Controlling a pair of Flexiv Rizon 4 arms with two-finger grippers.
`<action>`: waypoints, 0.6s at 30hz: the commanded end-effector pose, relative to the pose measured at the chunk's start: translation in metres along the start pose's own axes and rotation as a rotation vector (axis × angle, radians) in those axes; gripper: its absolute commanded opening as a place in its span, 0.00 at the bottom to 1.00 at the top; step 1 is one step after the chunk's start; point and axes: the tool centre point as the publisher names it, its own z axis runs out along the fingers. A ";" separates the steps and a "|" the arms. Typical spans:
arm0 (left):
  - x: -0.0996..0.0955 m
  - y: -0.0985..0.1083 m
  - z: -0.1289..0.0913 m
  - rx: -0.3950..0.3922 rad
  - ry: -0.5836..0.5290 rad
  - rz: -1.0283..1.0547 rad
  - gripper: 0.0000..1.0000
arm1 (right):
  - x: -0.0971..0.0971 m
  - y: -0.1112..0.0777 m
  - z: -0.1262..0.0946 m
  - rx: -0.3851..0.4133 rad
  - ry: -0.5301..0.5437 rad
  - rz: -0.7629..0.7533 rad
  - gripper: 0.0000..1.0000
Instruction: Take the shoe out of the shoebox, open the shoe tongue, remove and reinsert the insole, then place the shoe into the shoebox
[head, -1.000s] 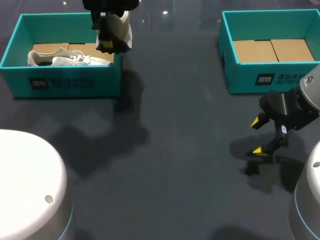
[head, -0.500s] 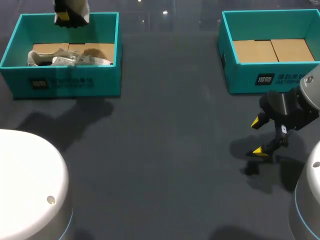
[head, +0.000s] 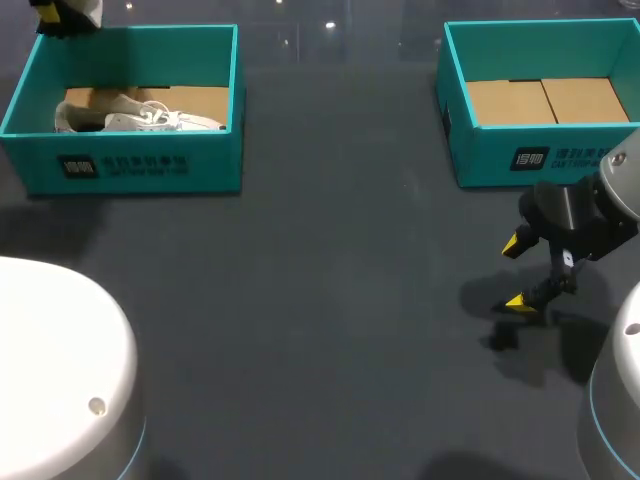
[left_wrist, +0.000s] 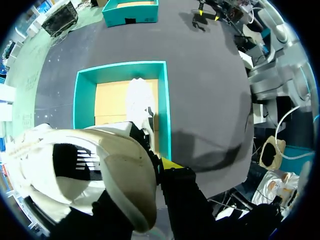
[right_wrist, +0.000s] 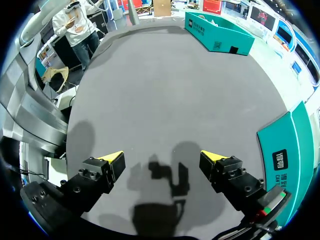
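My left gripper hangs at the far left corner, beyond the back wall of the left teal shoebox, shut on a white shoe. In the left wrist view the held white shoe fills the space around my left gripper; one yellow fingertip shows beside it, the other is hidden. Far below, a second white shoe lies in the left shoebox; it also shows as a white shoe on the box's cardboard floor. My right gripper stands open over bare table and holds nothing.
A second teal shoebox stands at the back right, just behind my right gripper, with only cardboard inside. Its wall is close beside the right fingers. The dark grey table stretches between the two boxes.
My left arm has carried the white shoe leftward and farther back, from over the left shoebox's right rear corner to the view's far left corner. The right arm has not moved.
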 end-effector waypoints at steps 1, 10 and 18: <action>-0.027 0.036 0.003 0.023 0.079 0.028 0.00 | 0.001 0.000 0.000 0.003 -0.002 0.001 1.00; -0.033 0.042 0.005 0.022 0.080 0.034 0.00 | 0.001 0.000 0.000 0.003 -0.002 0.001 1.00; -0.057 0.050 0.009 0.043 0.103 0.048 0.00 | 0.001 0.000 0.000 0.003 -0.002 0.001 1.00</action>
